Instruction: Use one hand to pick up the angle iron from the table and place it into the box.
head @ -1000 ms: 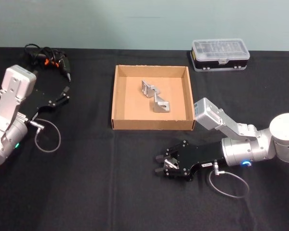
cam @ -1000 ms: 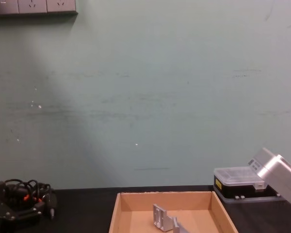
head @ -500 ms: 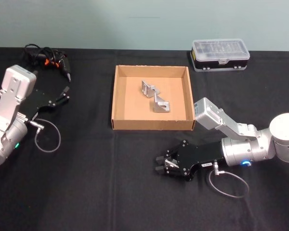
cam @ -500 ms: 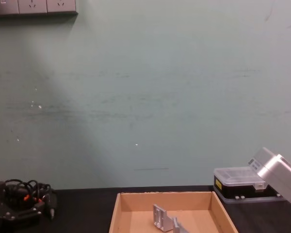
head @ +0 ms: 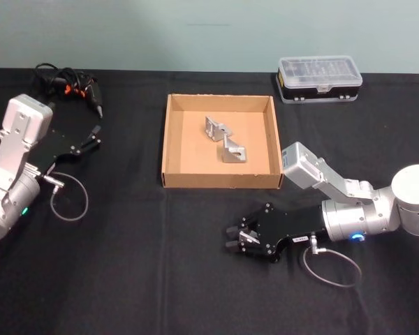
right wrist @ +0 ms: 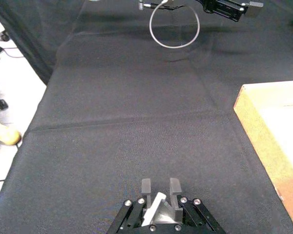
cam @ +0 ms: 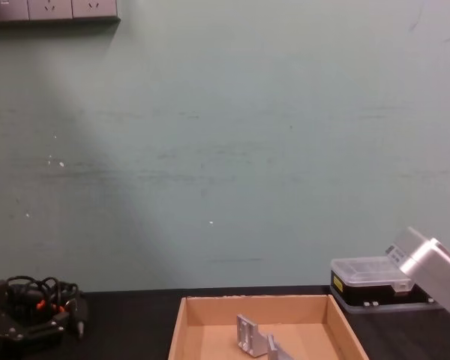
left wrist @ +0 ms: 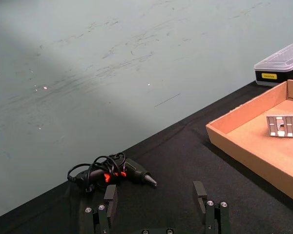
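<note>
A silver angle iron [head: 249, 239] sits between the fingers of my right gripper [head: 230, 238], low over the black table [head: 146, 265] in front of the box. The right wrist view has the two fingers pressed against the angle iron [right wrist: 156, 208], so the right gripper [right wrist: 160, 186] is shut on it. The tan cardboard box [head: 220, 180] stands just beyond, with two more angle irons [head: 216, 128] [head: 234, 151] lying inside. My left gripper [head: 92, 137] rests open at the table's left, its fingers [left wrist: 110, 197] spread with nothing between them.
A black plastic case with a clear lid [head: 320, 78] stands at the back right, behind the box. A black tool with tangled cables [head: 70, 85] lies at the back left. Loose cable loops lie beside each arm [head: 68, 199] [head: 332, 265].
The right gripper's fingers have drawn together on the angle iron, which showed more openly between them a second ago. The left arm has not moved.
</note>
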Robot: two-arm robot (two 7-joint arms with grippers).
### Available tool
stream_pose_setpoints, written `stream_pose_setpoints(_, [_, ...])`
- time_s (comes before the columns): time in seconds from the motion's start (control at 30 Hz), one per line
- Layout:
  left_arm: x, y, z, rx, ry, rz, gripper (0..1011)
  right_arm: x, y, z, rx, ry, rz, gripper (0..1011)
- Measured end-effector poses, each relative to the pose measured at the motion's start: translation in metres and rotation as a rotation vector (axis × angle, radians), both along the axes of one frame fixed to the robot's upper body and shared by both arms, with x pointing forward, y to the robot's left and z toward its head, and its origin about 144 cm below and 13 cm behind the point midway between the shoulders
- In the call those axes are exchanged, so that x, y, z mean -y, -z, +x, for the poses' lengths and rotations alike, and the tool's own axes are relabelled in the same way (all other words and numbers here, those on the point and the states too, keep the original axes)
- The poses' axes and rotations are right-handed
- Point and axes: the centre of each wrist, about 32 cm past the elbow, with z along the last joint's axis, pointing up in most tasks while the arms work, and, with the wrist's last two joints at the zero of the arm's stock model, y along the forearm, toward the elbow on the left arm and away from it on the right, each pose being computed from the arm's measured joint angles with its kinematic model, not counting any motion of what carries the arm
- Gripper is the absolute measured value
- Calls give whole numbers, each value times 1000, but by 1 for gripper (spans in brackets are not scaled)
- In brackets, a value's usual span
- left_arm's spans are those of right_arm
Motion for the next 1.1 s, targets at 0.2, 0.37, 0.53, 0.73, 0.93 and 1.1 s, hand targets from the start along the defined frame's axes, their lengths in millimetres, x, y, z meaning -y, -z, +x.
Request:
stream_pose_setpoints(0.2, [0,0,0,0,0,0,1011,0,-3,-1,15,2,8,230])
stream_pose_setpoints(0.37, [0,0,0,0,0,0,1011,-2,-8,-1,29,2,25,227])
stream_pose_setpoints(0.53, [0,0,0,0,0,0,1011,-3,-14,-1,40,1,42,226])
stream_pose_setpoints(0.73, [0,0,0,0,0,0,1011,-5,-18,1,48,2,56,227])
stream_pose_setpoints(0.93, [0,0,0,0,0,0,1011,-5,-24,6,61,13,71,227])
stream_pose_setpoints(1.1, [0,0,0,0,0,0,1011,-4,-29,12,71,28,78,227])
